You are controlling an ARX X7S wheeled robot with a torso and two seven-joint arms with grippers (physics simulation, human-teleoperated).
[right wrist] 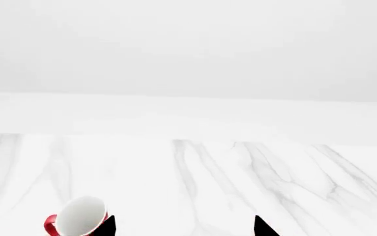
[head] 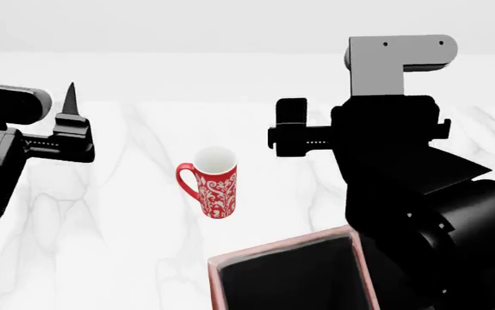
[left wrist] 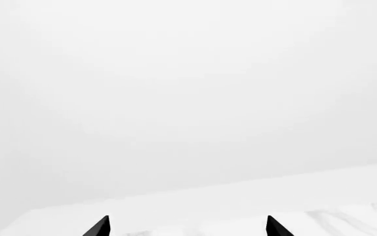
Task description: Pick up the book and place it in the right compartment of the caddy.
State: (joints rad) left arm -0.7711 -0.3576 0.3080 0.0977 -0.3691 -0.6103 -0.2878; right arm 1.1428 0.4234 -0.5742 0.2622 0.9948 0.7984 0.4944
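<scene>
- A red ceramic mug with a white scrolled pattern (head: 213, 183) is seen upright on a white marble-veined tabletop (head: 126, 258), its white interior visible and its handle turned toward the robot's left.
- Nearer the robot than the mug, a corner of the reddish-brown leather-look caddy (head: 275, 249) with pale trim is shown; one black-lined compartment is visible, the rest cut off or hidden by the arm.
- The black hardback book is not visible in any view (possibly hidden behind the right arm), so its position cannot be told.
- The left gripper (left wrist: 187, 227) is held raised, well left of the mug, spread apart and empty.
- The right gripper (right wrist: 183, 227) is held right of the mug, likewise parted and empty; both appear parked clear of the objects before any reach is begun.
</scene>
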